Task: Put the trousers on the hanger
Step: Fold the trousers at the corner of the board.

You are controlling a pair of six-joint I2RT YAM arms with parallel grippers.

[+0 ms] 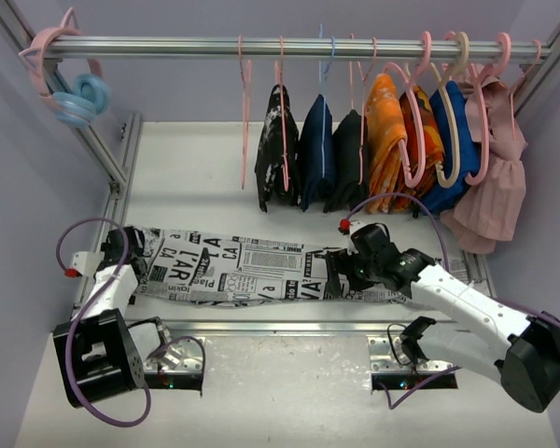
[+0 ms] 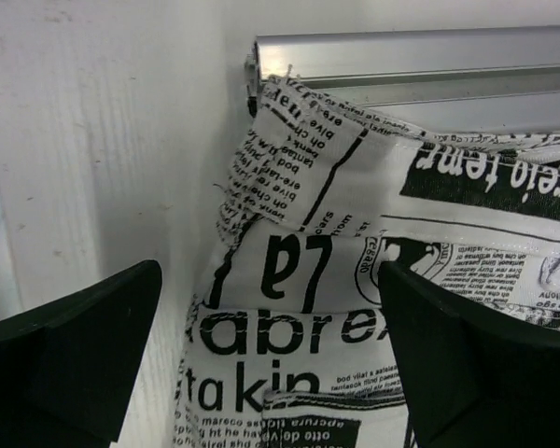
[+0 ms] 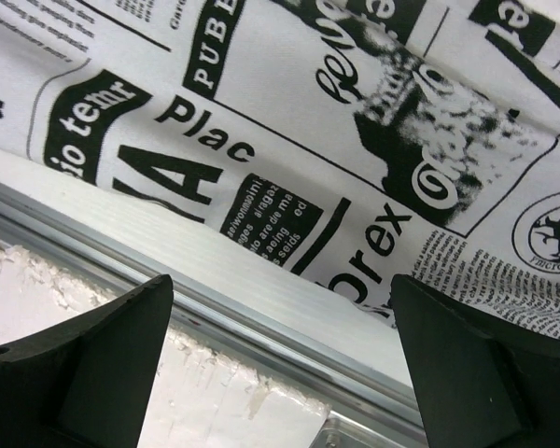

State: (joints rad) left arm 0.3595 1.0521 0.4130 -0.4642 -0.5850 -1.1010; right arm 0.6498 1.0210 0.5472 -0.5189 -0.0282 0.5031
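— Where do the trousers (image 1: 252, 266) lie?
— Flat, a long creased band of newsprint cloth on the white table (image 1: 196, 168), along its near aluminium rail (image 1: 261, 326).
— The hanger (image 1: 245, 121)?
— Thin pink wire, hooked on the metal bar (image 1: 168, 47), well apart.
— Grippers?
— Left gripper (image 2: 269, 280), right gripper (image 3: 280, 285): black fingers spread over the cloth, pinching nothing.

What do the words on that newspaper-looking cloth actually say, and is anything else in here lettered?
"L'AR": large letters on the trousers, top view.
"la", "abre", "takin": same cloth, left wrist view.
"Plac", "PUB": same cloth, right wrist view.
The columns of fine print: too small or blurred to read.
Nothing else shows readable lettering.
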